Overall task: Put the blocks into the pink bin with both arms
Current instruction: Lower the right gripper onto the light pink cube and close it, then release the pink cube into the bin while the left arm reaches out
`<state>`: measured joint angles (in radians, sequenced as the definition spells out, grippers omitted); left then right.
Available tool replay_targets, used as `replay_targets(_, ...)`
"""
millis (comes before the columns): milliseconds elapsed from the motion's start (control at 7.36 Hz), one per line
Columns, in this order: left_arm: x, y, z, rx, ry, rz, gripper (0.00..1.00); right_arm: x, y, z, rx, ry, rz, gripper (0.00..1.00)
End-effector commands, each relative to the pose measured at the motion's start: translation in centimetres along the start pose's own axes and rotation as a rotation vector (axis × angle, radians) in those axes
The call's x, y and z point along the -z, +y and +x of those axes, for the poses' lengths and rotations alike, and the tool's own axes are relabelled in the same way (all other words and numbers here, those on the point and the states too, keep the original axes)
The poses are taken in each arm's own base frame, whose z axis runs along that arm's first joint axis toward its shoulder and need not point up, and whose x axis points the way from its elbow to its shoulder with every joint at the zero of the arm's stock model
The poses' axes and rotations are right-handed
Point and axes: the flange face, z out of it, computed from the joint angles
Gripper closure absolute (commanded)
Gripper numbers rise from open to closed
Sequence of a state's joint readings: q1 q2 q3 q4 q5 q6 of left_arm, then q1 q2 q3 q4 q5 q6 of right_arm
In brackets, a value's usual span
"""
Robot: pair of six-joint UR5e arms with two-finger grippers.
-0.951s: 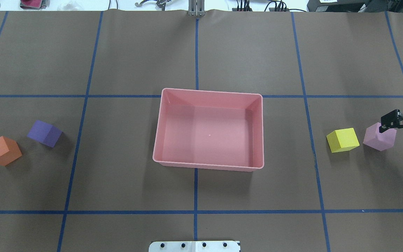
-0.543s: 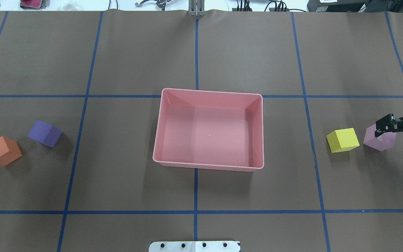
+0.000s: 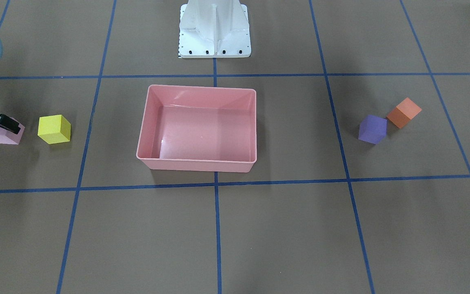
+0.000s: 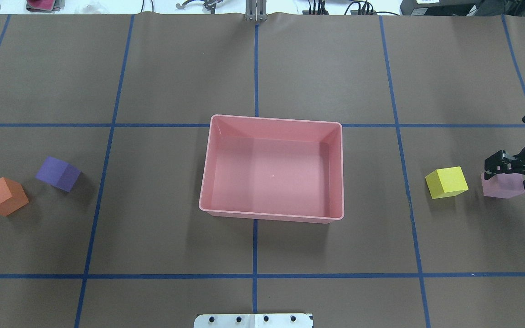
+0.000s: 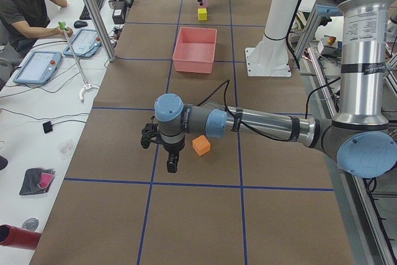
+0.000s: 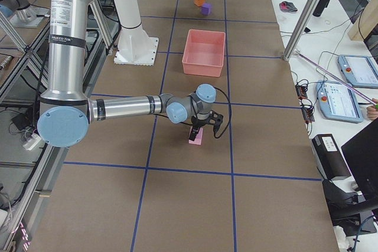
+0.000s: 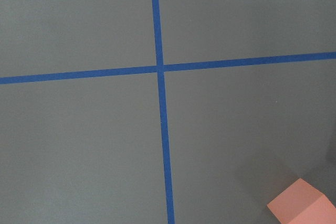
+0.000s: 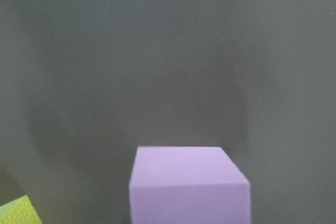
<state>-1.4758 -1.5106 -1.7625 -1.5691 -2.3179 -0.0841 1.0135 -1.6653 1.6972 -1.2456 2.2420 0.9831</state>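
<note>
Currently: right gripper (image 4: 507,171) sits over the light pink cube (image 4: 501,187), fingers spread either side, not clamped | left gripper (image 5: 162,151) near the orange cube (image 4: 2,196), grip state unclear | yellow cube (image 4: 446,182) beside the pink one | purple cube (image 4: 57,173) by the orange | pink bin (image 4: 271,216) mid-table, holding no cubes.

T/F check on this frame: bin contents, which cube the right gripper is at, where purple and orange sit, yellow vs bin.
1. The pink bin holds no blocks. True.
2. The right gripper is at the yellow cube. False: it is at the light pink cube.
3. The purple cube and orange cube lie on the robot's left side. True.
4. The yellow cube touches the bin. False: bare table lies between them.
5. The purple cube is stacked on the orange. False: both rest on the table.
</note>
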Motion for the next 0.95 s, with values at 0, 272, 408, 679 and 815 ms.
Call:
replay_targets(0,0.0,0.1,0.0,0.001,0.000,-0.001,0.00,0.3,-0.2,-0.7,-0.058,-0.008,0.005,0.93)
replay_targets(272,0.2,-0.2,0.2,-0.003,0.000,0.004,0.00,3.1,0.7,-3.4,-0.032,-0.062,0.034,1.00)
replay_targets(408,0.4,-0.6,0.5,-0.005,0.001,0.009,0.00,6.8,1.5,-7.3,-0.073,-0.131,0.064,1.00)
replay_targets(679,1.4,-2.6,2.3,-0.036,0.008,0.034,0.00,12.1,1.4,-17.7,-0.150,-0.262,0.087,1.00)
replay_targets(815,0.4,-3.5,4.9,-0.057,0.019,0.016,0.00,13.7,2.8,-24.1,-0.162,-0.290,0.068,1.00)
